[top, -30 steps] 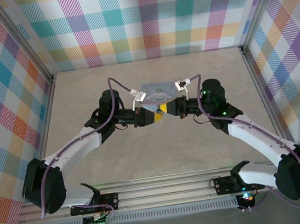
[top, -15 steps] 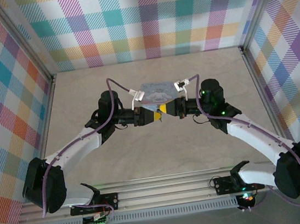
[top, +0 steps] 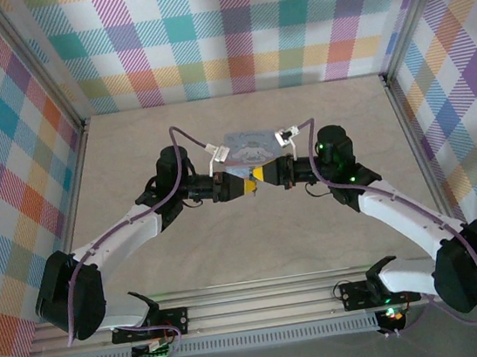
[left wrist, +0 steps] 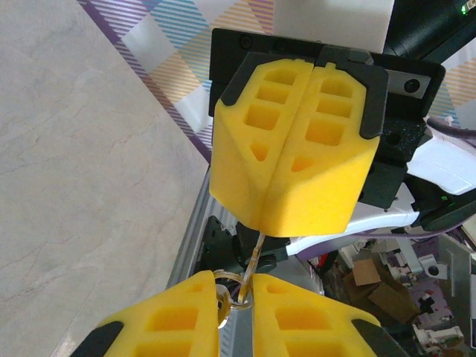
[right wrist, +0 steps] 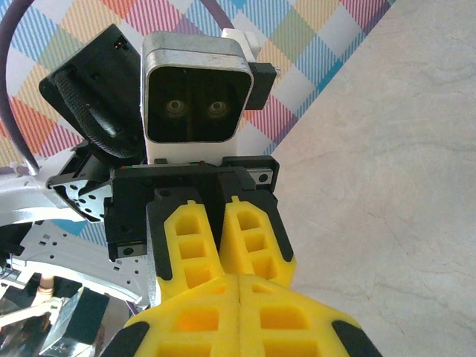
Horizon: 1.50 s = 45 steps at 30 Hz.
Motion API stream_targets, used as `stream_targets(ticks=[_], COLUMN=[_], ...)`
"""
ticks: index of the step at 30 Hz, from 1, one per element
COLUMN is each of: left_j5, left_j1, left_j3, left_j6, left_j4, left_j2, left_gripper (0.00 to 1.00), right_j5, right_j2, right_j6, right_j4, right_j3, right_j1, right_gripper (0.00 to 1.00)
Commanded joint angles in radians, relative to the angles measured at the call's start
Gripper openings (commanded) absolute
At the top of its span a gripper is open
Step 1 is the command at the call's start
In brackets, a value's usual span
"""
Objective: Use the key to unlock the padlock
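Note:
Over the middle of the table my two grippers meet tip to tip. In the left wrist view a thin brass key [left wrist: 256,256] runs from the closed tips of my right gripper [left wrist: 262,227] down into the gap of my left gripper [left wrist: 236,288]. A brass key ring [left wrist: 232,296] sits in that gap. My left gripper [top: 241,183] is nearly shut, and the tiny padlock is hidden between its yellow fingers [right wrist: 253,238]. My right gripper [top: 267,175] [right wrist: 239,281] is pressed fully shut on the key's far end.
The pale blue cartoon-printed tin box [top: 247,146] lies on the table just behind the two grippers. Plaid walls enclose the table on three sides, and an aluminium rail [top: 264,303] runs along the near edge.
My right gripper has edged slightly left toward the left gripper. The left arm has stayed about where it was.

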Motion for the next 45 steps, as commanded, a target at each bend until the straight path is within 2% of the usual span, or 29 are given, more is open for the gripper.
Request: stream_targets(ticks=[1,3,7,11,12,14,17,22,25,27,30,36,45], left_j5=[0.006,0.01,0.005,-0.05,-0.065,-0.105,-0.173,-0.318,-0.368,-0.377,-0.403,-0.479,-0.549], left_j1=[0.011,0.012,0.012,0.016,0.018,0.023,0.031,0.045,0.053,0.061,0.069,0.081,0.088], left_j3=[-0.004,-0.006,-0.012,-0.029,-0.038,-0.057,-0.089,-0.13,-0.153,-0.152,-0.154,-0.177,-0.265], left_j6=[-0.005,0.0,0.008,0.047,0.05,0.057,0.075,0.164,0.216,0.253,0.297,0.318,0.305], left_j4=[0.049,0.055,0.059,0.002,-0.001,-0.013,-0.033,-0.153,-0.209,-0.262,-0.312,-0.327,-0.272], left_j2=[-0.036,-0.04,-0.042,-0.036,-0.034,-0.031,-0.042,-0.089,-0.107,-0.111,-0.119,-0.119,-0.145], left_gripper=[0.13,0.0,0.0,0.0,0.0,0.0,0.0,0.0,0.0,0.0,0.0,0.0,0.0], right_j5=[-0.038,-0.039,-0.011,0.058,0.074,0.13,0.279,0.568,0.69,0.807,1.008,1.177,1.238], right_j2=[0.01,0.014,0.016,0.01,0.007,-0.001,-0.017,-0.005,0.078,0.158,0.295,0.565,0.77], right_j6=[0.001,0.002,-0.003,-0.01,-0.014,-0.02,-0.035,-0.025,0.017,0.006,-0.05,-0.065,-0.06], right_j4=[0.028,0.024,0.001,-0.046,-0.058,-0.11,-0.234,-0.405,-0.525,-0.61,-0.668,-0.654,-0.589], right_j3=[0.003,0.002,0.001,0.004,0.005,0.015,0.038,0.055,0.107,0.185,0.308,0.489,0.572], right_j1=[0.002,0.0,0.0,0.0,0.001,0.001,0.0,-0.004,0.001,0.053,0.168,0.248,0.255], right_gripper=[0.0,0.0,0.01,0.38,0.44,0.53,0.57,0.59,0.52,0.52,0.58,0.61,0.57])
